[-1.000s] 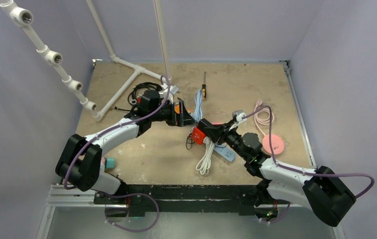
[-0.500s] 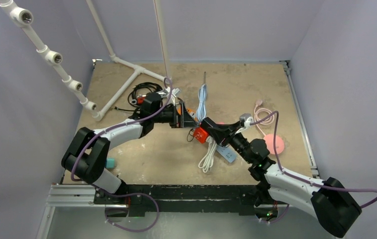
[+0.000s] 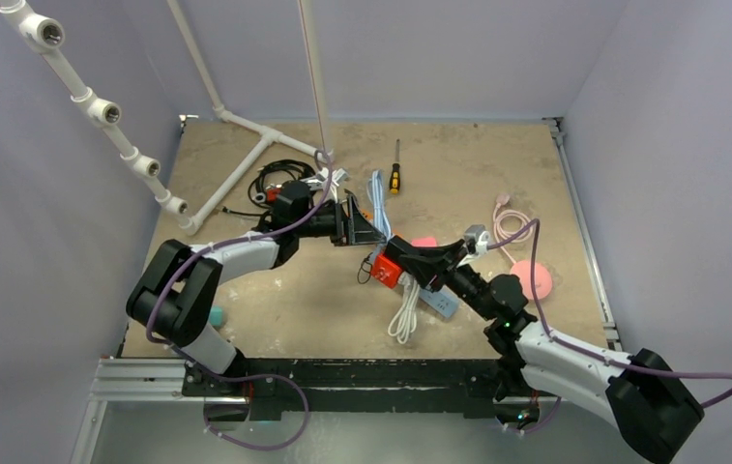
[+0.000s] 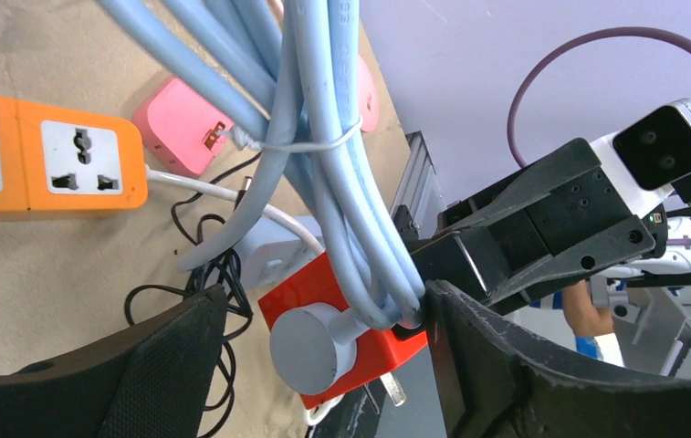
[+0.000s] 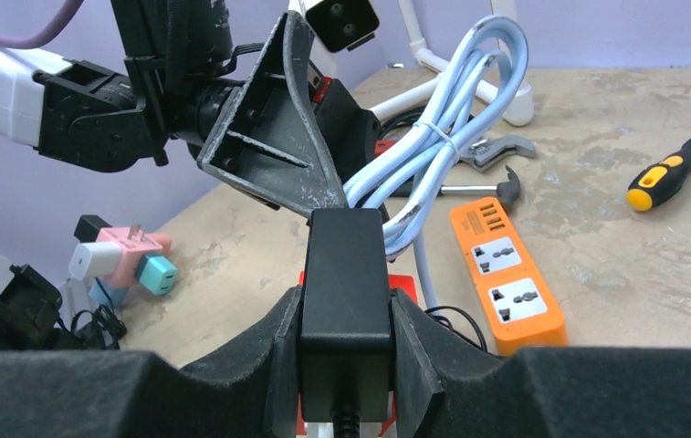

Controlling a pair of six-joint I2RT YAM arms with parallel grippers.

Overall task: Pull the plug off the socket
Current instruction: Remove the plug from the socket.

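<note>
A red socket block hangs above the table's middle. A grey round plug sits in it, and its light-blue cable bundle rises away from it. My right gripper is shut on a black block fixed to the back of the red socket. My left gripper is open. Its fingers stand on either side of the grey plug, with a gap on the left and the right pad close to the cable. In the top view the left gripper meets the right gripper.
An orange power strip lies on the table under the cable. A pink charger, thin black wires and a coiled white cable lie nearby. Further off are a screwdriver, white pipes and a pink disc.
My left gripper has come in around the grey plug and its jaws have narrowed. The right arm lifted the red socket slightly, and the blue cable moved with it.
</note>
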